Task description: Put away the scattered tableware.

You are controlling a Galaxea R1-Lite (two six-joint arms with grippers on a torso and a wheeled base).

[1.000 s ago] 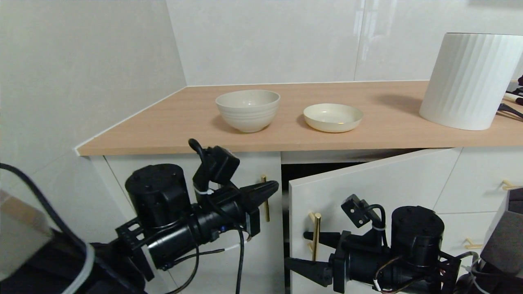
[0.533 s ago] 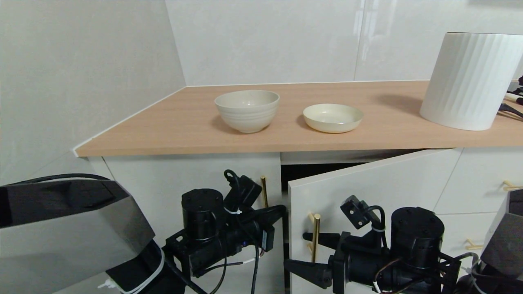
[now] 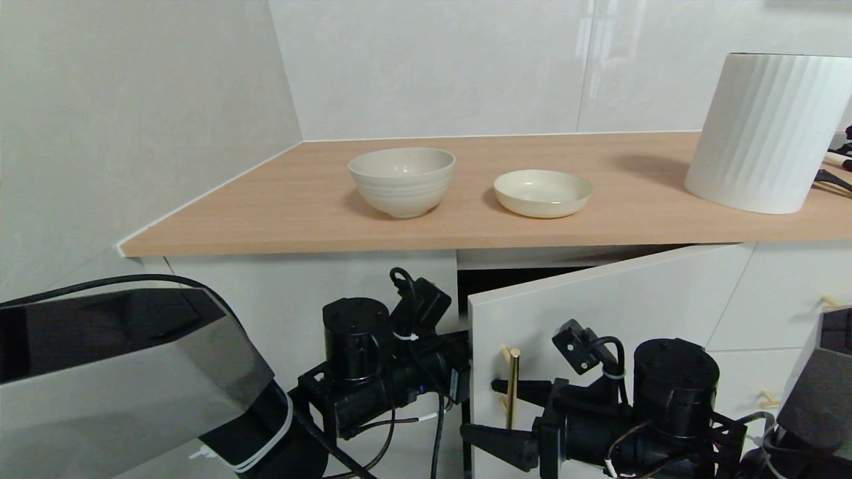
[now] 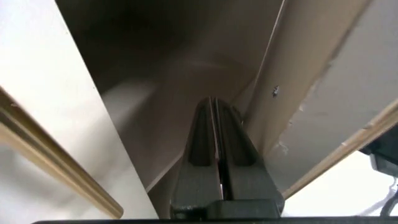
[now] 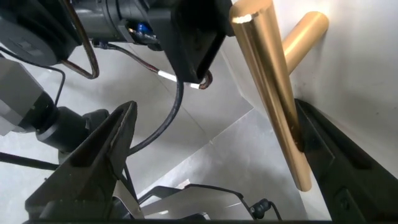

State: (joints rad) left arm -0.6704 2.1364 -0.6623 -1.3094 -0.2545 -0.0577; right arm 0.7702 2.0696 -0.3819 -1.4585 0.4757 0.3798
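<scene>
At the bottom centre of the head view, the right gripper [image 3: 504,414] is seen with its fingers spread on either side of the handle [image 3: 511,382] of the ajar door [image 3: 599,313], and nothing is clasped. Just left of it, the left gripper [image 3: 459,349] is held with fingers pressed together and empty, its tip pushed into the dark gap at the door's free edge. The step in hand is judged to be swinging the door wide: the handle should be clamped squarely, or the edge levered outward, and the arc followed so that the arms are not struck. Higher, on the counter [image 3: 266,219], the bowl [image 3: 402,179] and the dish [image 3: 542,191] are set near each other at centre, untouched. A ribbed tub [image 3: 765,133] is stood at the upper right, well clear.
</scene>
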